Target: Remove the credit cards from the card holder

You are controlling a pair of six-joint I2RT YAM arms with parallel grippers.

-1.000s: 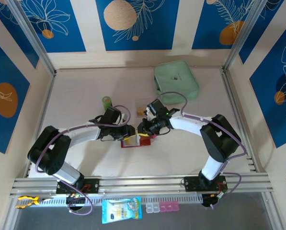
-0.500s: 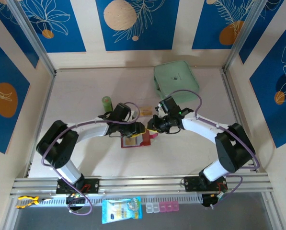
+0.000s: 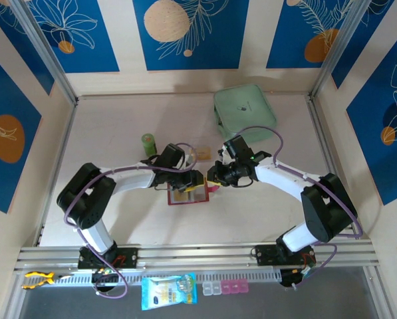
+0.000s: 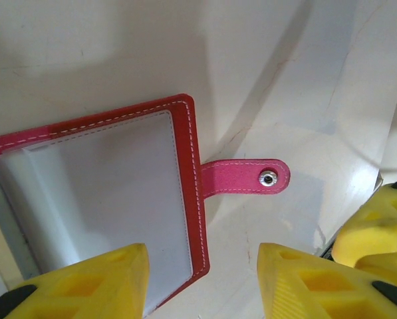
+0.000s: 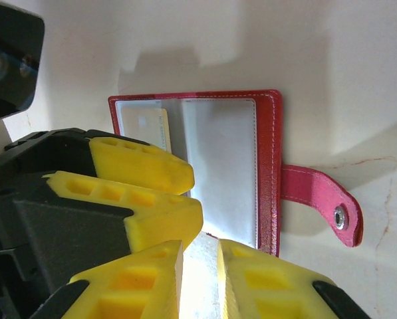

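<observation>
The dark red card holder [image 3: 187, 195] lies open on the table, clear sleeves up and pink snap tab [image 4: 246, 178] pointing right. A tan credit card [image 5: 152, 127] sits in its left sleeve. Another tan card [image 3: 200, 151] lies on the table behind it. My left gripper [image 4: 205, 266] hovers open over the holder's right corner, one finger above the sleeve and one above the table. My right gripper [image 5: 201, 259] stands at the holder's right edge beside the left fingers [image 5: 151, 167]. Its jaws are nearly together with only the bright table top showing in the gap.
A mint-green zip pouch [image 3: 245, 111] lies at the back right. A small green cylinder [image 3: 148, 141] stands left of the arms. The two grippers [image 3: 203, 178] nearly touch over the holder. Metal frame posts and walls close in the table on three sides.
Both grippers have shifted right along the holder. The left jaws have opened a little wider. The right gripper has moved off the holder's right half to its right edge.
</observation>
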